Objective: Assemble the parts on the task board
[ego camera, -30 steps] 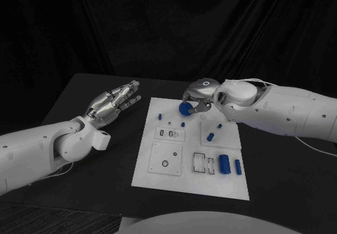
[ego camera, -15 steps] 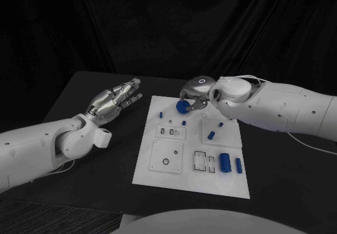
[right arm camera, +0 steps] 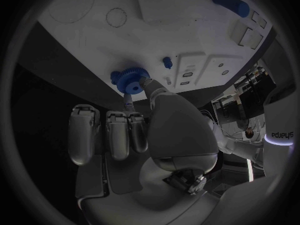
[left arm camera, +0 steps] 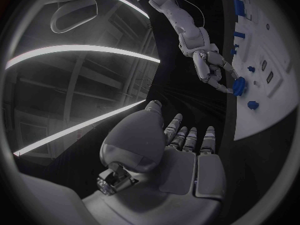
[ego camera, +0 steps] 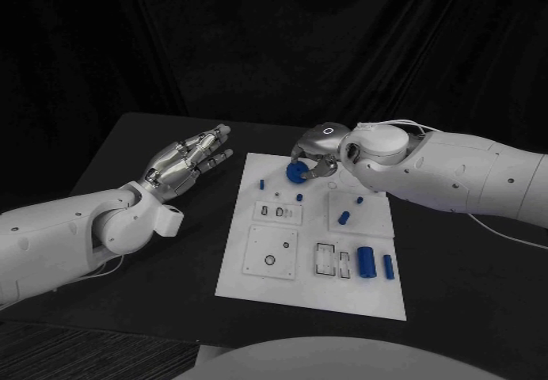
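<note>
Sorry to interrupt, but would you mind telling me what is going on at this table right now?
The robot is assembling small blue parts on the white task board. Its right hand holds a blue gear over the board's far end, near a small blue peg. Its left hand hangs open above the black table beside the board, holding nothing. Two blue cylinders lie on the board's near right part, not yet picked up.
</note>
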`<state>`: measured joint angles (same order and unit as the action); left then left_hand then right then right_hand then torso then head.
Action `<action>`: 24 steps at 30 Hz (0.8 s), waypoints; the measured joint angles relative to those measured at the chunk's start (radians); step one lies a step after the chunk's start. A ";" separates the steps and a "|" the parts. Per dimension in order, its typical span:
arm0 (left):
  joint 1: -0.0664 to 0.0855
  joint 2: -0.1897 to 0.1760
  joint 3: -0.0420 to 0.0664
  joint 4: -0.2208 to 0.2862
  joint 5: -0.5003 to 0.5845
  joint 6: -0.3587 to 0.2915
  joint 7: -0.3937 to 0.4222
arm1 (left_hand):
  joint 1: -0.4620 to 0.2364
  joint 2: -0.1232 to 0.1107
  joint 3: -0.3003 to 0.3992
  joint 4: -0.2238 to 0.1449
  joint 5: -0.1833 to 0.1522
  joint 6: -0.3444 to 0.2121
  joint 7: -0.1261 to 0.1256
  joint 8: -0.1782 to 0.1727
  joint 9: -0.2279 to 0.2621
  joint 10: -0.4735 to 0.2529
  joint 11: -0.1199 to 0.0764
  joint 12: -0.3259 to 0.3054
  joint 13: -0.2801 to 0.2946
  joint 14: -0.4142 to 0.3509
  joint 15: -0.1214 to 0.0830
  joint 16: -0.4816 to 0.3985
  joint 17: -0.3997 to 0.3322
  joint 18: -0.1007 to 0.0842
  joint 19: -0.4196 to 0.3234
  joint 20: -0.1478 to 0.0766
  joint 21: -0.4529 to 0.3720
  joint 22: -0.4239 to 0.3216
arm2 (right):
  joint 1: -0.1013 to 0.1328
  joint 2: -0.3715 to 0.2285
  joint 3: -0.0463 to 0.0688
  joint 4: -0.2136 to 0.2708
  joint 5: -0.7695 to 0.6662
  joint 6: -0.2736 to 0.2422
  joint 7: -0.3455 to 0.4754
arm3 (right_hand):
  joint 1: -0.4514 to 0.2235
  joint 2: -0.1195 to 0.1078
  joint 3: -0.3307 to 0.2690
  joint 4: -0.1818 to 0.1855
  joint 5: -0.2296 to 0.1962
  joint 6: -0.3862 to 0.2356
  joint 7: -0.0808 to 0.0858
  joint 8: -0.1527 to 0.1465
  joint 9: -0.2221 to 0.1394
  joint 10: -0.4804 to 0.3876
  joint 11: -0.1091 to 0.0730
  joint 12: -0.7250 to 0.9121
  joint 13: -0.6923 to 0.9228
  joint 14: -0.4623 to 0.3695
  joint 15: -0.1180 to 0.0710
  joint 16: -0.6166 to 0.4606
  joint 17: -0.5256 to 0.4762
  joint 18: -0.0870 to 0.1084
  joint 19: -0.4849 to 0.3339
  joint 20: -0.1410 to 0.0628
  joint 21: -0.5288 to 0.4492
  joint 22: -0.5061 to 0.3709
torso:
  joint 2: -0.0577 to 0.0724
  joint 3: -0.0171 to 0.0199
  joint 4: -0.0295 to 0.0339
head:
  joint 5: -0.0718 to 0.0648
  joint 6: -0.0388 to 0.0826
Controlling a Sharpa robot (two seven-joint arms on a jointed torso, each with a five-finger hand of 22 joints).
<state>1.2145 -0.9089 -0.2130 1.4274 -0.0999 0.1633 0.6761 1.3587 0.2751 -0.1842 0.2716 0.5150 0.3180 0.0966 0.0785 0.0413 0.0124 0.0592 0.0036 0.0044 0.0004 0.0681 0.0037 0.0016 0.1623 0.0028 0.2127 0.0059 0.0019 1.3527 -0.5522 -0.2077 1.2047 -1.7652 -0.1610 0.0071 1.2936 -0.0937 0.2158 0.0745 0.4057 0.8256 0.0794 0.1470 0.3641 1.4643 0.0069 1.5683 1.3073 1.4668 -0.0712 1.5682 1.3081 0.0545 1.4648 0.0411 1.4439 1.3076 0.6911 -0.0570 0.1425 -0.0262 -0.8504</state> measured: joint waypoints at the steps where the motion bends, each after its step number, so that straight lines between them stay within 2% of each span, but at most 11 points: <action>1: 0.000 0.000 0.000 0.000 0.000 0.000 0.000 | 0.000 0.000 0.000 0.000 0.000 0.000 0.000 0.000 0.000 0.000 0.000 0.000 0.000 0.000 0.000 0.000 0.000 0.000 0.000 0.000 0.000 0.000 | 0.000 0.000 0.000 0.001 0.000 0.001 0.000 | 0.000 0.000 0.000 0.000 0.000 -0.006 -0.002 -0.006 -0.004 0.000 0.000 0.000 0.000 0.000 0.000 0.000 0.000 0.000 0.000 0.000 -0.004 0.000 | 0.000 0.0000 0.0000 | 0.000 -0.001; 4: 0.000 0.000 0.000 -0.001 0.000 0.000 0.000 | 0.000 0.000 0.000 0.000 0.000 0.000 0.000 0.000 0.000 0.000 0.000 0.000 0.000 0.000 0.000 0.000 0.000 0.000 0.000 0.000 0.000 0.000 | 0.000 0.000 0.000 0.004 0.000 0.008 0.001 | 0.000 0.000 0.000 0.000 0.000 -0.029 0.000 -0.034 -0.026 0.002 -0.002 0.000 0.000 0.000 0.000 0.000 0.000 0.000 0.000 0.000 -0.011 0.000 | -0.001 -0.0002 0.0000 | 0.001 -0.003; 8: 0.000 0.001 0.000 -0.002 0.000 0.000 0.000 | 0.000 0.000 0.000 0.000 0.000 0.000 0.000 0.000 0.000 0.000 0.000 0.000 0.000 0.000 0.000 0.000 0.000 0.000 0.000 0.000 0.000 0.000 | -0.001 -0.001 0.000 0.004 0.000 0.016 0.002 | -0.004 -0.004 0.000 0.000 0.000 -0.046 -0.005 -0.056 -0.046 0.000 -0.008 0.000 0.000 0.000 0.000 0.000 0.000 0.000 0.000 0.000 -0.012 0.000 | -0.002 -0.0001 -0.0005 | 0.000 -0.005; 12: 0.000 0.001 0.000 -0.003 0.000 0.000 -0.001 | 0.000 0.000 0.000 0.000 0.000 0.000 0.000 0.000 0.000 0.000 0.000 0.000 0.000 0.000 0.000 0.000 -0.001 0.000 0.000 0.000 0.000 0.000 | -0.001 -0.005 0.000 0.005 0.000 0.021 0.004 | -0.004 -0.004 0.003 -0.003 0.000 -0.061 -0.011 -0.070 -0.062 0.002 -0.014 0.000 0.000 0.000 -0.008 0.000 0.000 0.000 0.001 -0.002 -0.015 0.000 | -0.002 -0.0001 -0.0012 | -0.001 -0.007; 14: 0.000 0.001 0.000 -0.004 0.000 0.000 -0.001 | 0.000 0.000 0.000 0.000 0.000 0.000 0.000 0.000 0.000 0.000 0.000 0.000 0.000 0.000 0.000 0.000 -0.001 0.000 0.000 0.000 0.000 0.000 | -0.001 -0.008 0.000 0.008 0.000 0.024 0.005 | -0.004 -0.004 0.003 -0.003 0.000 -0.072 -0.022 -0.077 -0.071 0.002 -0.020 0.000 0.000 -0.002 -0.013 0.000 0.000 0.000 0.002 -0.009 -0.015 0.000 | -0.002 0.0000 -0.0019 | 0.000 -0.008; 16: 0.000 0.001 0.000 -0.005 0.000 0.000 -0.001 | 0.000 0.000 0.000 0.000 0.000 0.000 0.000 0.000 0.000 0.000 0.000 0.000 0.000 0.000 0.000 0.000 -0.001 0.000 0.000 0.000 0.000 0.000 | -0.001 -0.010 0.000 0.011 0.000 0.025 0.007 | -0.004 -0.004 0.006 -0.006 0.000 -0.090 -0.040 -0.080 -0.085 0.002 -0.037 0.000 0.000 0.000 -0.023 0.000 0.000 0.000 0.000 -0.015 -0.022 0.000 | -0.001 0.0000 -0.0028 | 0.002 -0.008; 18: 0.000 0.003 0.000 -0.006 0.000 0.000 -0.001 | 0.000 0.000 0.000 0.000 0.000 0.000 0.000 0.000 0.000 0.000 0.000 0.000 0.000 0.000 0.000 0.000 -0.001 0.000 0.000 0.000 0.000 0.000 | -0.002 -0.013 0.000 0.015 0.000 0.026 0.008 | -0.004 -0.004 0.007 -0.007 -0.004 -0.138 -0.062 -0.083 -0.110 0.002 -0.054 0.000 0.000 -0.001 -0.034 0.000 0.000 0.000 0.001 -0.027 -0.023 0.000 | -0.001 0.0000 -0.0031 | 0.003 -0.009; 19: 0.000 0.003 0.000 -0.007 0.000 0.000 -0.001 | 0.000 0.000 0.000 0.000 0.000 0.000 0.000 0.000 0.000 0.000 0.000 0.000 0.000 0.000 0.000 0.000 -0.001 0.000 0.000 0.000 0.000 0.000 | -0.002 -0.014 0.000 0.016 0.000 0.027 0.009 | -0.004 -0.004 0.007 -0.007 -0.005 -0.183 -0.071 -0.088 -0.130 0.001 -0.061 0.000 0.000 0.001 -0.038 0.000 0.000 0.000 0.001 -0.034 -0.027 0.000 | -0.001 0.0000 -0.0031 | 0.003 -0.009; 24: 0.000 0.006 0.000 -0.009 0.000 0.000 -0.001 | 0.000 0.000 0.000 0.000 0.000 0.000 0.000 0.000 0.000 0.000 0.000 0.000 0.000 0.000 0.000 0.000 -0.001 0.000 0.000 0.000 0.000 0.000 | -0.002 -0.018 0.000 0.017 0.000 0.027 0.011 | -0.004 -0.004 0.004 -0.010 -0.015 -0.276 -0.073 -0.093 -0.173 0.002 -0.063 0.000 0.000 -0.002 -0.041 0.000 0.000 0.000 -0.002 -0.038 -0.035 0.000 | -0.001 0.0000 -0.0031 | 0.003 -0.011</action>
<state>1.2145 -0.9034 -0.2130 1.4180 -0.0999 0.1638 0.6747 1.3587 0.2751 -0.1842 0.2716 0.5150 0.3180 0.0966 0.0784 0.0412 0.0123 0.0591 0.0036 0.0043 0.0004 0.0680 0.0037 0.0009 0.1623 0.0028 0.2127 0.0059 0.0018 1.3505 -0.5702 -0.2077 1.2214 -1.7652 -0.1342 0.0178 1.2897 -0.0977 0.2194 0.0648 0.3903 0.5499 0.0066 0.0540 0.1912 1.4663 -0.0562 1.5683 1.3073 1.4652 -0.1126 1.5682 1.3078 0.0544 1.4632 0.0034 1.4094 1.3074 0.6903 -0.0570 0.1394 -0.0227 -0.8611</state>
